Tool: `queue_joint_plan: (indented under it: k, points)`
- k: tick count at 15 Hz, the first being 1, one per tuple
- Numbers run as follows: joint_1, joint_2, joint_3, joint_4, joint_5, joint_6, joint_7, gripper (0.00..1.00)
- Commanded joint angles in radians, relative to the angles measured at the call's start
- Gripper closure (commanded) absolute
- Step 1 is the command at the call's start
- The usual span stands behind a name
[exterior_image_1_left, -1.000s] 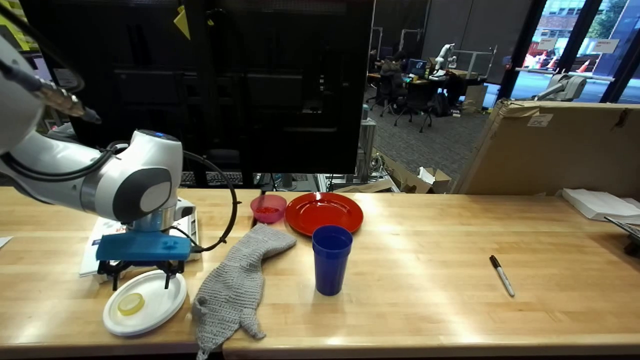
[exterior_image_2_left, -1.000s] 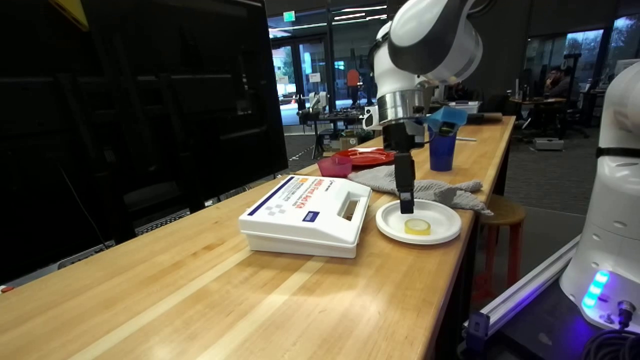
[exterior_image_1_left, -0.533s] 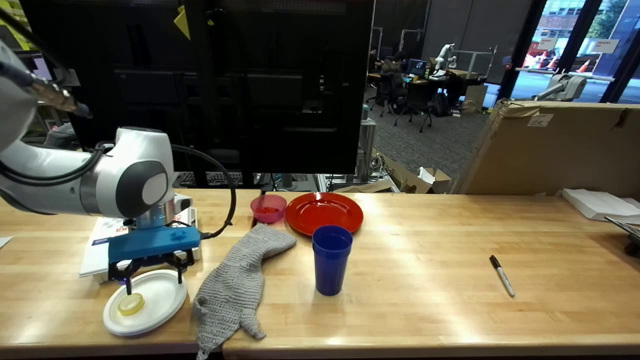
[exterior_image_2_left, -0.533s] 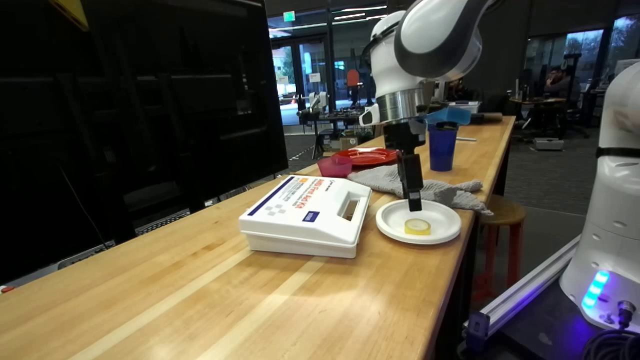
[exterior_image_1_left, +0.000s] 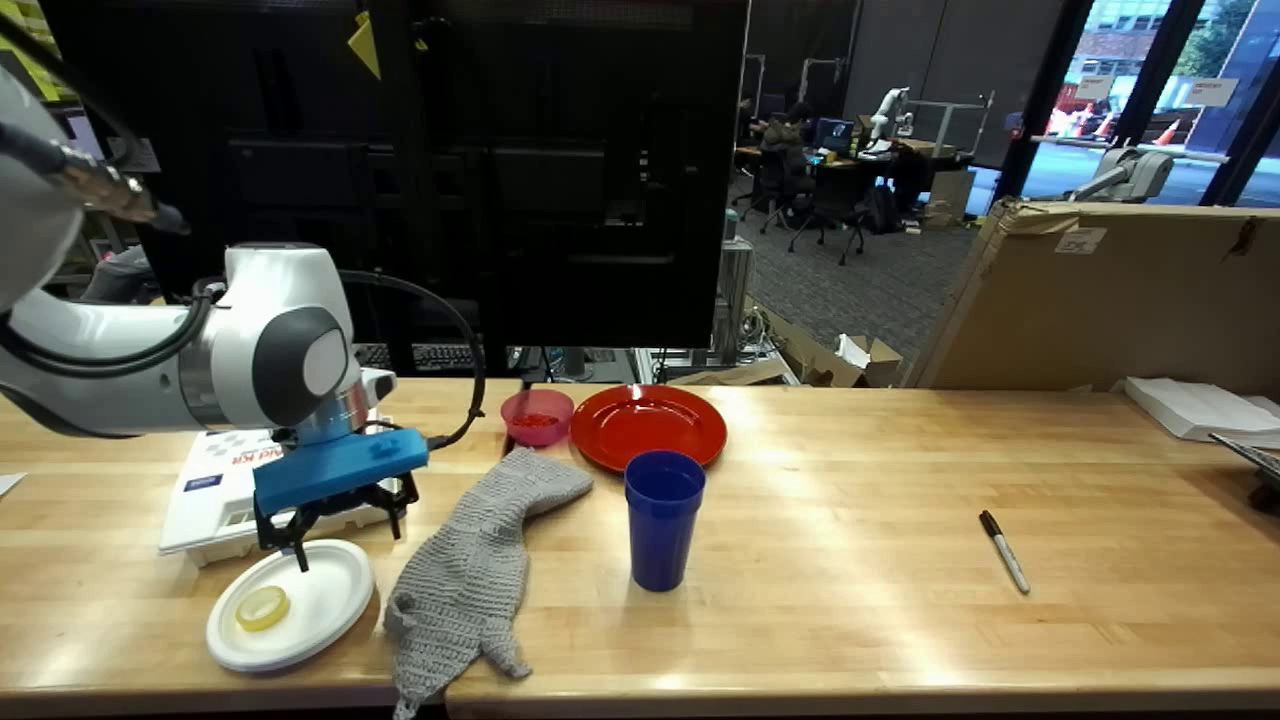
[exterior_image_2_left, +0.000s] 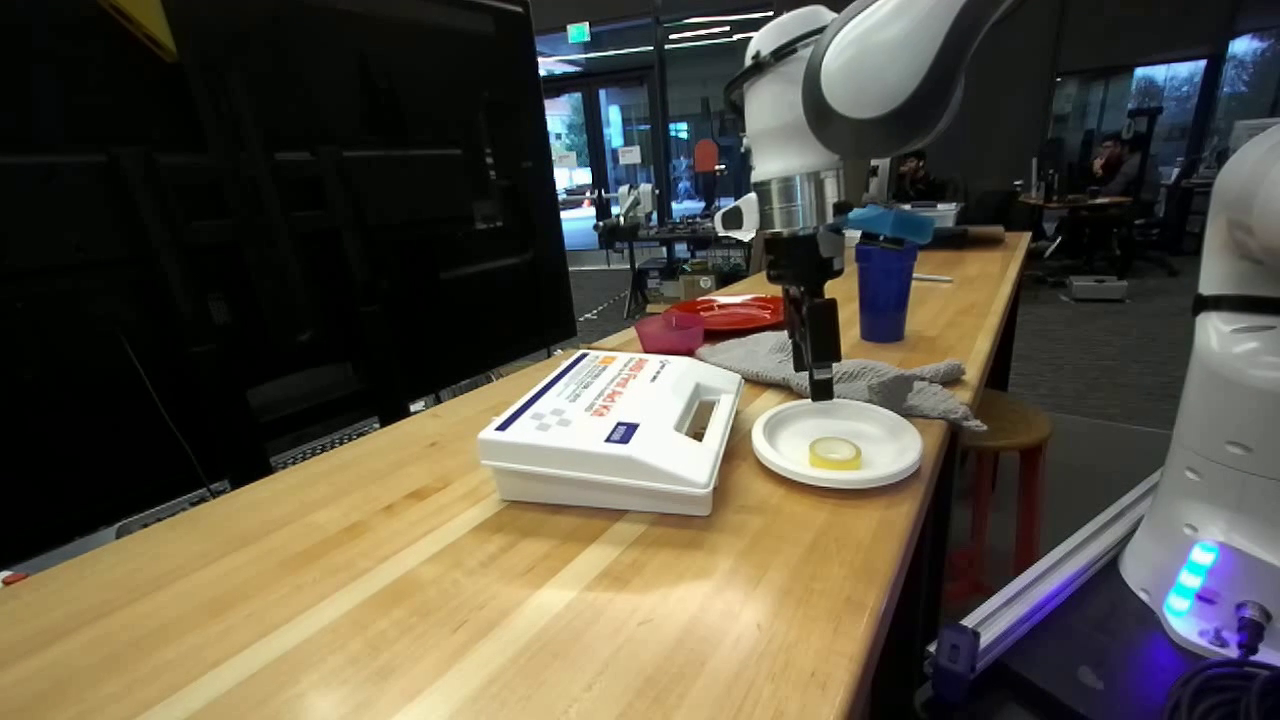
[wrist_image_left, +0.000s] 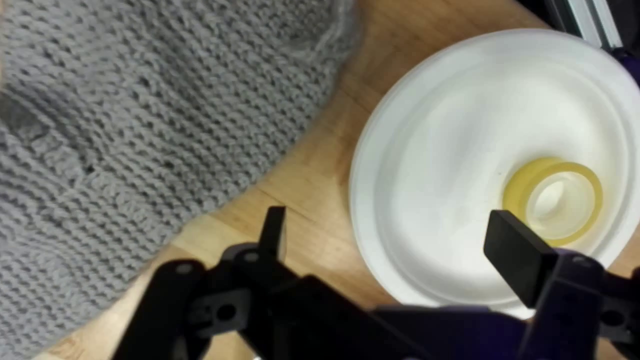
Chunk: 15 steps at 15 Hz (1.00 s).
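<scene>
The roll of tape (exterior_image_2_left: 835, 460) sits flat on the white plate (wrist_image_left: 440, 165), off centre, and the wrist view peers right into its hollow core. Above the plate the jaws hang spread wide, released, one tip over the plate and the other out past its rim. Just beside, the grey knitted cloth (wrist_image_left: 165, 110) sprawls across the wooden surface (wrist_image_left: 317, 215). Also near, a white case (exterior_image_2_left: 620, 425), and in an exterior view we read "First Aid Kit"; in an exterior view the robot's wrist (exterior_image_1_left: 335, 418) trims that to "Aid Kit". Further out, a pink bowl (exterior_image_1_left: 540, 438) with red bits (exterior_image_1_left: 536, 421) inside, contents that show in an exterior view only! Next to it, a red plate (exterior_image_1_left: 650, 425), then the blue cup (exterior_image_1_left: 660, 540), upright, its inner bottom hidden from us. Well apart lies a marker (exterior_image_1_left: 1004, 552). A stool (exterior_image_2_left: 1010, 420) appears in just an exterior view, and the door signs (exterior_image_1_left: 1212, 92) are too small to read.
</scene>
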Motion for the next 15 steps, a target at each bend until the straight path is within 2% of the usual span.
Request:
queue_joint_plan:
  k: [1,5,8,10,11,15]
  points:
    - [-0.033,0.0,-0.04,-0.005,-0.029,0.066,-0.018,0.0]
    - [-0.055,0.019,-0.095,-0.001,0.003,0.109,-0.032,0.0]
    - [-0.039,0.022,-0.128,0.001,0.079,0.069,-0.028,0.0]
    - [-0.022,0.001,-0.137,0.003,0.145,0.002,-0.033,0.0]
    - [-0.05,0.022,-0.117,0.001,0.099,0.051,-0.021,0.0]
    - [-0.04,0.02,-0.117,0.003,0.133,0.02,-0.025,0.0]
